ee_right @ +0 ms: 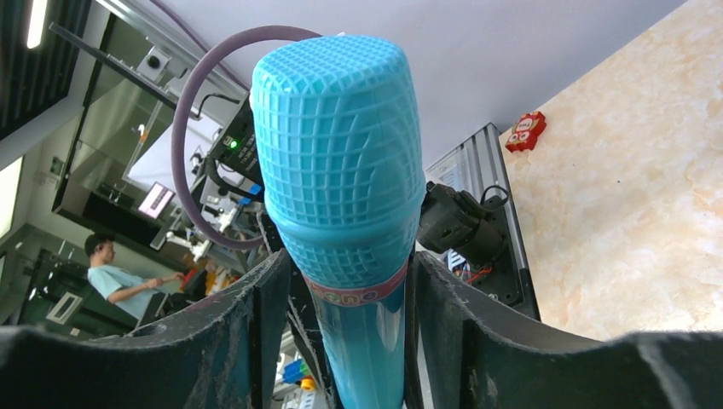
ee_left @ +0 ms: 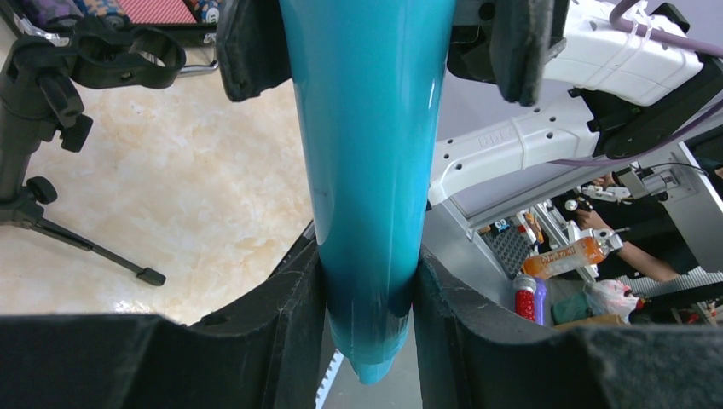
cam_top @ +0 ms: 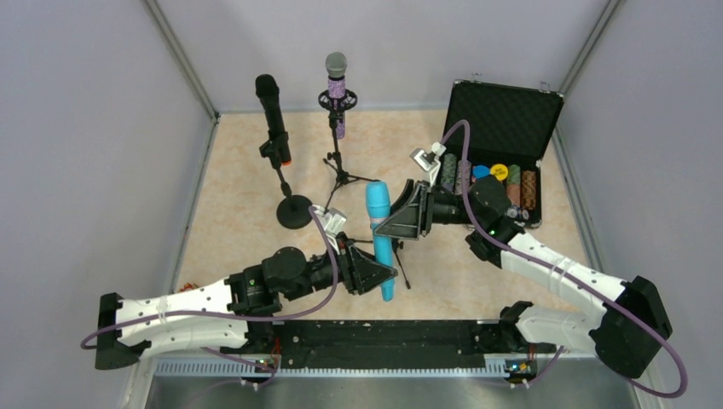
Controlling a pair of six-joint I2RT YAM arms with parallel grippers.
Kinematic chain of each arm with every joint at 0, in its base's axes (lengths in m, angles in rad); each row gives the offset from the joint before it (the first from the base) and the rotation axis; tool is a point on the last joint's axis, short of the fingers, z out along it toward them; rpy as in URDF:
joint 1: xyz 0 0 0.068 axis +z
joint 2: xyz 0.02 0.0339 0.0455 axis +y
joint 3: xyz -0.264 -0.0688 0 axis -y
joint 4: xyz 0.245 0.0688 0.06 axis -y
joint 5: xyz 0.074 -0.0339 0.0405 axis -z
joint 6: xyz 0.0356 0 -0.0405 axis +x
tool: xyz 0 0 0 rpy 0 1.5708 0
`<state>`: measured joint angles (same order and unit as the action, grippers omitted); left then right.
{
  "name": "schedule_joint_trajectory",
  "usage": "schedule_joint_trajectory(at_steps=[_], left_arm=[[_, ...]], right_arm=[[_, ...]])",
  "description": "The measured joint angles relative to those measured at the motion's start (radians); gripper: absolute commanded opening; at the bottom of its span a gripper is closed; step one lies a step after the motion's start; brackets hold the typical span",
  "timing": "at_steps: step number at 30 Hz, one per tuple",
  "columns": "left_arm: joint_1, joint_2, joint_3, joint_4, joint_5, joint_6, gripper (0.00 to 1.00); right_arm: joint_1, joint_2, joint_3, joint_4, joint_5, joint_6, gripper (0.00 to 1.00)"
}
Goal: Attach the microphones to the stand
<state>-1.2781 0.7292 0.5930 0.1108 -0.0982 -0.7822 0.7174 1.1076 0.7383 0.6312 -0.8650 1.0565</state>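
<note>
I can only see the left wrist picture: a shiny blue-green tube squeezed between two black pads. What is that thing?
Observer: It is the cyan microphone. The right wrist view shows its mesh head.
Visitor: Is just that one claw holding it?
Observer: No. The right gripper clamps it just under the head, while the left gripper holds the tail end.
Visitor: Are there other microphones around?
Observer: Yes, two, at the back in the top view. The black microphone stands upright in a round-base stand, and the purple microphone stands upright in a tripod stand.
</note>
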Motion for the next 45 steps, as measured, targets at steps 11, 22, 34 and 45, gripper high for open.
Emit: schedule_joint_trajectory(at_steps=[11, 22, 34, 45], left_arm=[[0.000, 0.000, -0.014, -0.006, -0.023, -0.029, 0.00], [0.000, -0.019, -0.032, -0.012, -0.103, -0.064, 0.99], [0.000, -0.045, -0.122, -0.018, -0.190, -0.115, 0.99], [0.000, -0.009, -0.194, -0.028, -0.206, -0.145, 0.99]], right_arm=[[0.001, 0.021, 0.004, -0.037, 0.003, -0.052, 0.02], [0.001, 0.022, 0.004, -0.093, 0.024, -0.088, 0.00], [0.001, 0.024, 0.059, -0.338, 0.134, -0.250, 0.00], [0.000, -0.107, 0.070, -0.566, 0.411, -0.410, 0.00]])
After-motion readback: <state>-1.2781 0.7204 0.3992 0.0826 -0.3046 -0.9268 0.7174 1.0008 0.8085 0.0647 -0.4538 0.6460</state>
